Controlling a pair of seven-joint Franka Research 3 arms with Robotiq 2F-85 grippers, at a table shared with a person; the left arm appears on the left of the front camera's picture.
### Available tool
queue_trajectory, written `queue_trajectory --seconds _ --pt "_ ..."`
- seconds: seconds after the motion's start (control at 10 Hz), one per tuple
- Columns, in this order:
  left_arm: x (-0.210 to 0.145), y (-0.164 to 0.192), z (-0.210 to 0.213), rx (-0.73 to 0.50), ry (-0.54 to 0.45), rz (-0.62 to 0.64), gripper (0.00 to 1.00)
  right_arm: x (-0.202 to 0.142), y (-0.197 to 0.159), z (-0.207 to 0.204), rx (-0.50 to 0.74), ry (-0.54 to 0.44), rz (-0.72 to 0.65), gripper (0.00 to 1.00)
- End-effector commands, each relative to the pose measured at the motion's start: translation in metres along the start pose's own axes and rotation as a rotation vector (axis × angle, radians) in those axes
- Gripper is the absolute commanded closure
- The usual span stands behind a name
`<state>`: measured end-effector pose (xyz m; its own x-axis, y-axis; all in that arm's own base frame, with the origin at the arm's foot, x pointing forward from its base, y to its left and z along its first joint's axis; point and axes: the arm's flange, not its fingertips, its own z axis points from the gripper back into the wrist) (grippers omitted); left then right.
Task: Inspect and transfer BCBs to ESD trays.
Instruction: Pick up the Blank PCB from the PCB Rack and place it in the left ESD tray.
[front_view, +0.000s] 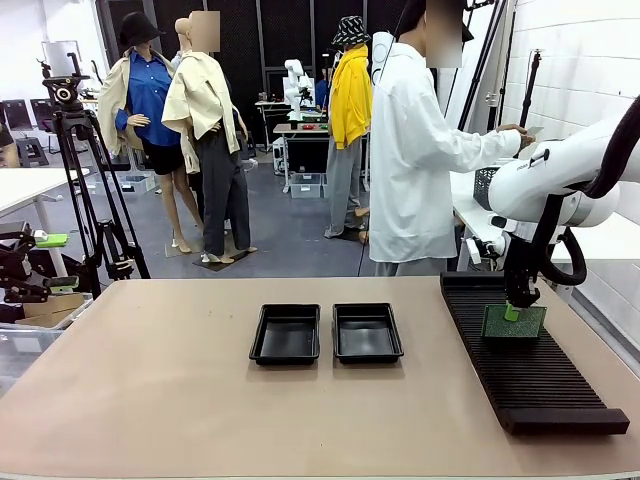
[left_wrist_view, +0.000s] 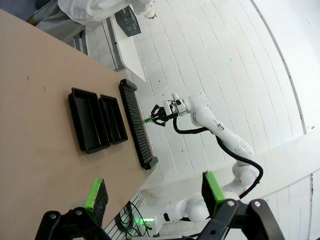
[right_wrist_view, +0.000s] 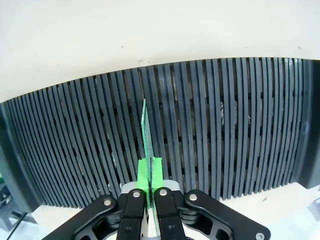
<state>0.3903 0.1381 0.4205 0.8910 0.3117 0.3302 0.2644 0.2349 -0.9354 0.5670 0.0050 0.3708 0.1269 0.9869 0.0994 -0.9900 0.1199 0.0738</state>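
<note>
right claw (front_view: 511, 312) clenched on upright BCB (front_view: 514, 324) | seemingly in rack (front_view: 530, 385) slot | left claw (left_wrist_view: 154, 192) released

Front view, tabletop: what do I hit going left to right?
Left black tray → right black tray → black slotted rack. A green board stands on edge at the rack, clamped in the right jaws.

White brick wall (front_view: 590, 60) right; grey floor (front_view: 290, 230); black tripod (front_view: 85, 190) left; white table (front_view: 25, 185) far left.
</note>
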Motion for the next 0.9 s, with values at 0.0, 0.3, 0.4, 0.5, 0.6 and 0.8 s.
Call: queue_trajectory --seconds 0.0,0.3,0.4,0.5,0.6,0.8 --pt "-0.001 -0.003 0.002 -0.015 -0.004 0.017 0.0 -0.001 -0.004 0.001 0.032 0.029 -0.018 1.0" --pt "-0.001 -0.003 0.002 -0.015 -0.004 0.017 0.0 0.002 0.004 0.025 0.017 0.009 0.011 1.0" --pt "-0.001 -0.003 0.002 -0.015 -0.004 0.017 0.0 0.004 0.007 0.041 -0.006 0.023 -0.003 1.0" --pt "-0.001 -0.003 0.002 -0.015 -0.004 0.017 0.0 0.006 0.015 0.059 -0.024 0.036 0.006 1.0" --pt "-0.001 -0.003 0.002 -0.015 -0.004 0.017 0.0 0.008 0.023 0.074 -0.046 0.058 0.016 1.0" --pt "-0.001 -0.003 0.002 -0.015 -0.004 0.017 0.0 0.013 0.037 0.1 -0.104 0.087 -0.015 1.0"
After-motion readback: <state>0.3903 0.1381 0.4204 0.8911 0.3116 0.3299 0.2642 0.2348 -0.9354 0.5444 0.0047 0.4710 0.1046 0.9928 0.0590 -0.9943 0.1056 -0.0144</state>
